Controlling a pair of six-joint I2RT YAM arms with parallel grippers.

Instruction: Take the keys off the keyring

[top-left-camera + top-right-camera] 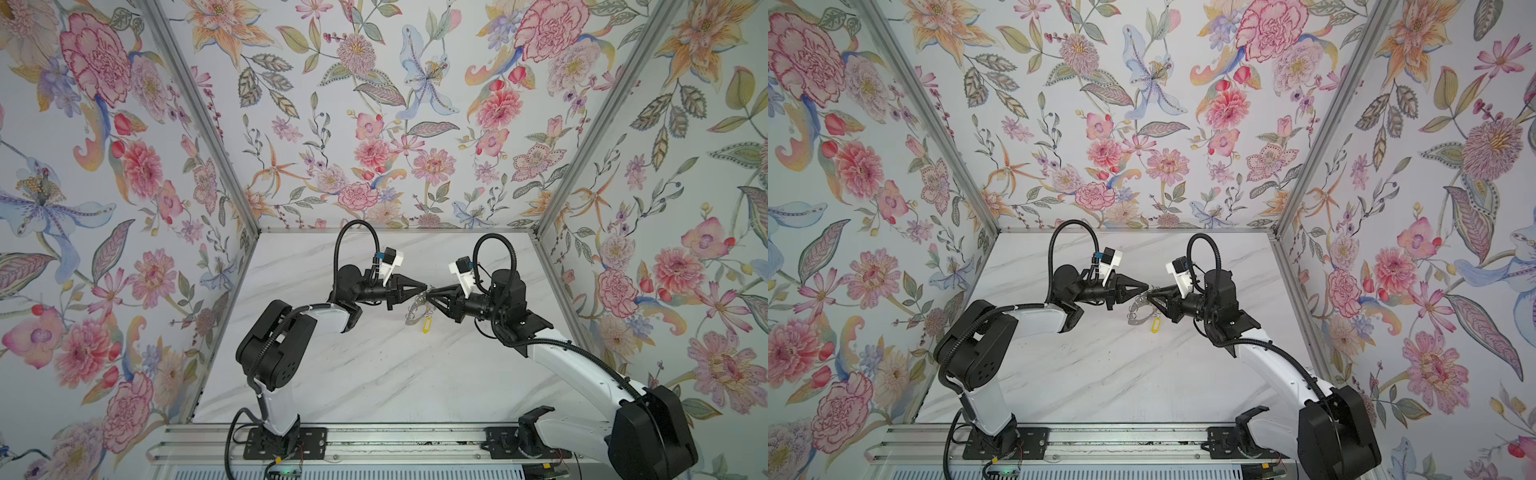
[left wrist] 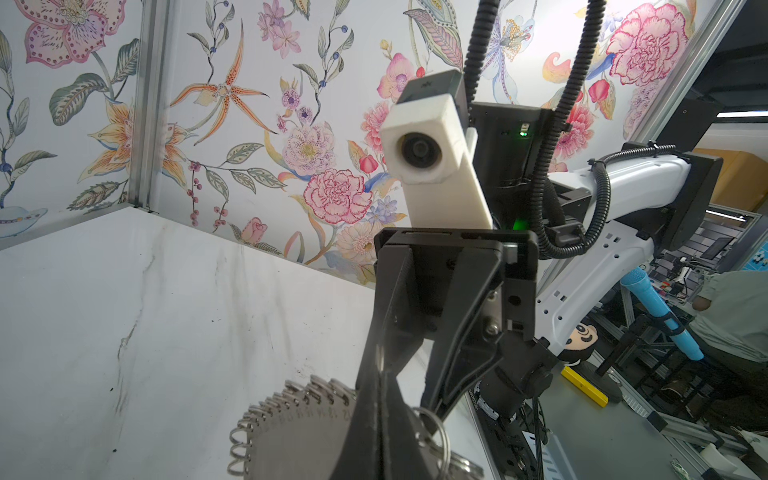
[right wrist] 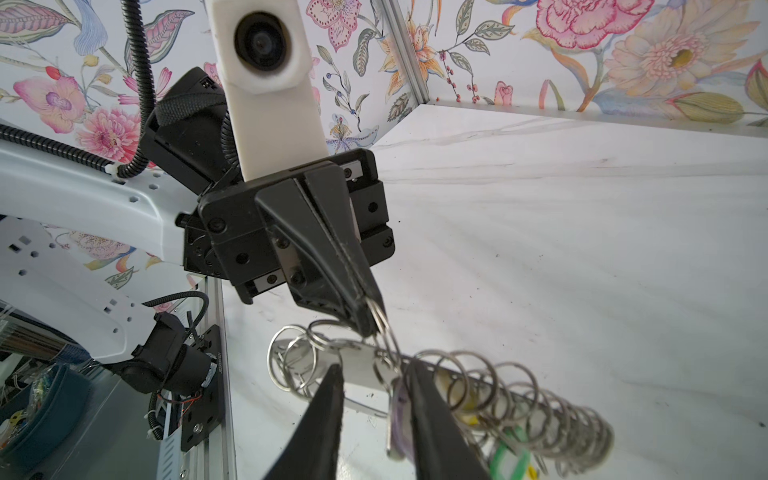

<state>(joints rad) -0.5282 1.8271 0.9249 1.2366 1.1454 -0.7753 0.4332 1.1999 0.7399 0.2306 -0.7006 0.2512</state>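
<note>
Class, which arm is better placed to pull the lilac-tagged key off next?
Right, probably: the right gripper straddles the lilac-tagged key, while the left gripper is shut on a silver ring, steadying the keyring.

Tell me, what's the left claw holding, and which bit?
The left gripper pinches one small silver wire ring on the keyring's edge, by the ring's outer end.

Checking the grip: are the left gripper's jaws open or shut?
Shut: the right wrist view shows the left gripper, black jaws pressed together, pinching a small silver wire ring on the flat grey plate keyring.
</note>
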